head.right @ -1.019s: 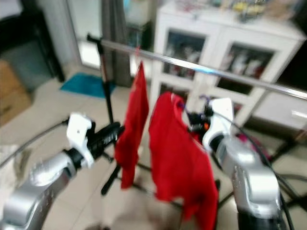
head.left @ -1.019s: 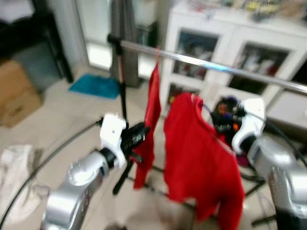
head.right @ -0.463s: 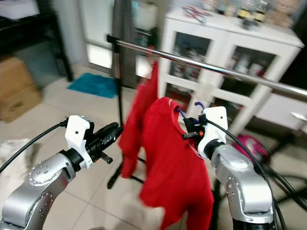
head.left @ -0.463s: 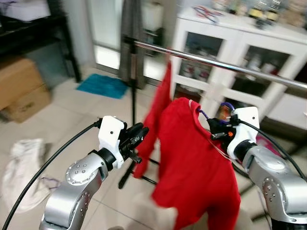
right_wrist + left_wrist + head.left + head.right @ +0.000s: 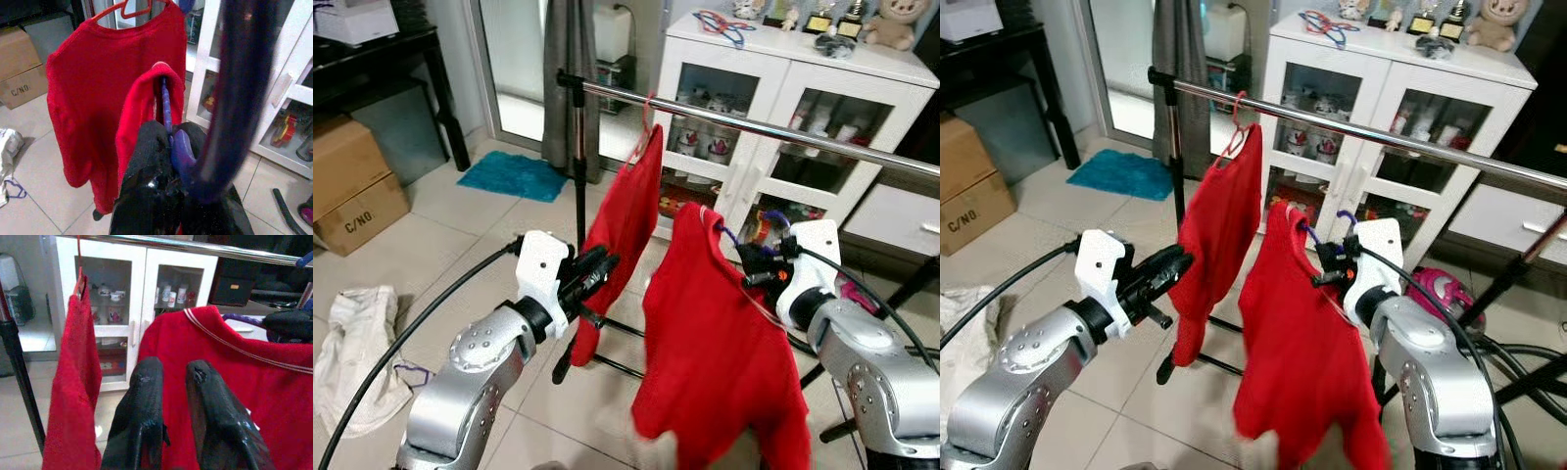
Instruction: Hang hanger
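Note:
A silver clothes rail [image 5: 759,128] runs across at chest height. One red shirt [image 5: 628,223] hangs from it on a red hanger [image 5: 645,119] near the rail's left end. My right gripper [image 5: 751,266] is shut on a purple hanger [image 5: 167,105] that carries a second red shirt [image 5: 717,343]. This shirt hangs below the rail and to the right of the hung one, and its purple hook [image 5: 1345,216] is under the bar, not over it. My left gripper [image 5: 593,272] is shut and empty, just left of the hung shirt's lower edge.
A white cabinet [image 5: 793,93] with glass doors stands behind the rail. The rack's black upright [image 5: 578,166] and its floor feet are ahead. A cardboard box [image 5: 352,191], a blue mat [image 5: 514,176] and a white cloth [image 5: 352,352] lie on the left floor. Cables and a pink object [image 5: 1451,294] lie at right.
The camera has shifted and steadied, and the picture is sharper. The held shirt's lower part still hangs below and to the left of my right gripper. Both grippers keep their grip states.

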`<state>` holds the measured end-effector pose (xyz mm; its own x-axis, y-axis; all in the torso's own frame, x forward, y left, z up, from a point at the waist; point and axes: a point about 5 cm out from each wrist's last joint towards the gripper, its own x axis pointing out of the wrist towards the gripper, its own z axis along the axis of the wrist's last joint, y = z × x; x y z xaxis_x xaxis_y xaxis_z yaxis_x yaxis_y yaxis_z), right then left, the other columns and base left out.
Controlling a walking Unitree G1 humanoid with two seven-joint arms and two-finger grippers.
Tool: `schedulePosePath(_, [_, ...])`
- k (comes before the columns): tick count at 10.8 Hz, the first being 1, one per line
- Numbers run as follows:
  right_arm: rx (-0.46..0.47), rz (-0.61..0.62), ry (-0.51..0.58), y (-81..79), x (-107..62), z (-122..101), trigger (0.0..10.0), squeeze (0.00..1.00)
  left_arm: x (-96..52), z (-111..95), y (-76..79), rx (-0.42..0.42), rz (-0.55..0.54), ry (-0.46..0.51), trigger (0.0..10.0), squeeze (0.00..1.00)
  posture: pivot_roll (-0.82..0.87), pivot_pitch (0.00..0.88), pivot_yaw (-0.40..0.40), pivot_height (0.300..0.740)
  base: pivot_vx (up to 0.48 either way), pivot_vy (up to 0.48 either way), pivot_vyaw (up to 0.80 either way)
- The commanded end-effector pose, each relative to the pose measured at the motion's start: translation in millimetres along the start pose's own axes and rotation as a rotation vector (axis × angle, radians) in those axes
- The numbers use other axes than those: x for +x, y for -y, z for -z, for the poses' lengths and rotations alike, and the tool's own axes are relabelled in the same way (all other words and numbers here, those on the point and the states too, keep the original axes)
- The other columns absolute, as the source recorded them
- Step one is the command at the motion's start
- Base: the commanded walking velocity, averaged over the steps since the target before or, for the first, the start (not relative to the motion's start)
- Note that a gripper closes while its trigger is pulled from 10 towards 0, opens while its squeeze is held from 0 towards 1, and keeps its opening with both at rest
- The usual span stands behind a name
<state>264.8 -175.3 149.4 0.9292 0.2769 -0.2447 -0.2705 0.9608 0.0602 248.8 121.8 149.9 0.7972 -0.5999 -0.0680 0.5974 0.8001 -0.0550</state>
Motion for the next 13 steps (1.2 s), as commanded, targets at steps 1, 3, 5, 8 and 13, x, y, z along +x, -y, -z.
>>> schedulePosePath(1, [-0.028,0.011,0.072,0.9,-2.2,-15.5,0.0,0.0,2.3,-0.2,0.0,-0.002,0.002,0.003,10.0,0.0,0.07,0.019,-0.053,0.74,-0.255,0.0,0.0])
schedulePosePath(3, [-0.029,0.013,0.074,0.2,-2.5,-15.6,0.0,0.0,3.2,-0.8,-0.3,0.0,0.006,0.005,10.0,0.0,0.07,0.018,-0.051,0.74,-0.259,0.0,0.0])
schedulePosePath(5, [-0.033,0.003,0.077,-2.9,-1.3,-16.4,0.0,0.0,4.3,-1.9,-1.0,0.006,0.008,0.006,10.0,0.0,0.08,0.018,-0.052,0.74,-0.259,0.0,0.0])
schedulePosePath(8, [-0.051,-0.019,0.097,-11.6,2.0,-21.1,0.0,0.0,11.9,-2.5,0.3,-0.002,0.038,0.006,10.0,0.0,0.08,0.014,-0.053,0.74,-0.087,0.0,0.0])
schedulePosePath(13, [-0.241,-0.116,0.201,-38.0,5.5,-40.3,0.0,0.0,44.1,-23.0,-2.7,-0.206,0.235,0.069,10.0,1.0,0.07,0.0,-0.045,0.74,0.0,0.0,0.0])
